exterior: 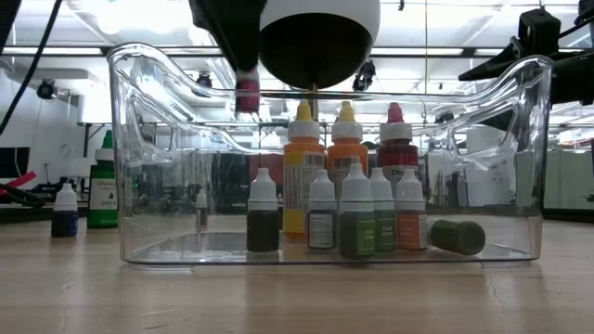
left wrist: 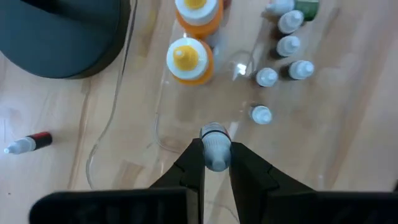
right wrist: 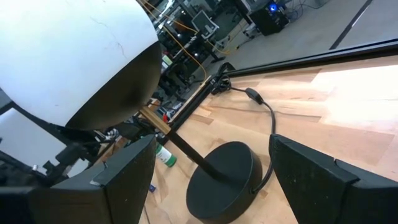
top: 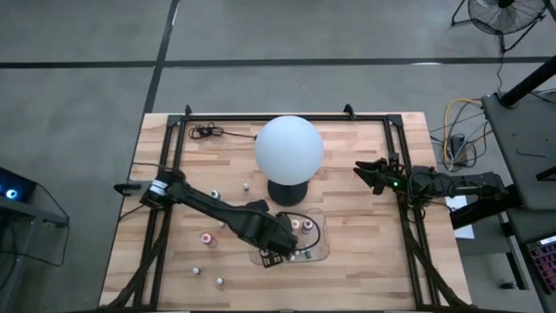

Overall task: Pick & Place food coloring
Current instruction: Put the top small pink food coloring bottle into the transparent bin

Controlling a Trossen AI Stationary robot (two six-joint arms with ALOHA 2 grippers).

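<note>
Left wrist view: we see the left gripper (left wrist: 216,163) clamped on one small bottle (left wrist: 216,146), cap pointing away, hanging above the clear tray (top: 323,246) near the bench's front edge | drop lies straight below | right gripper (top: 369,174) gapes empty, out of view.

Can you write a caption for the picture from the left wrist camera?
Left gripper, jaws shut on a tiny white-capped food coloring bottle, holds it above the clear rectangular plastic tray of little bottles.
</note>
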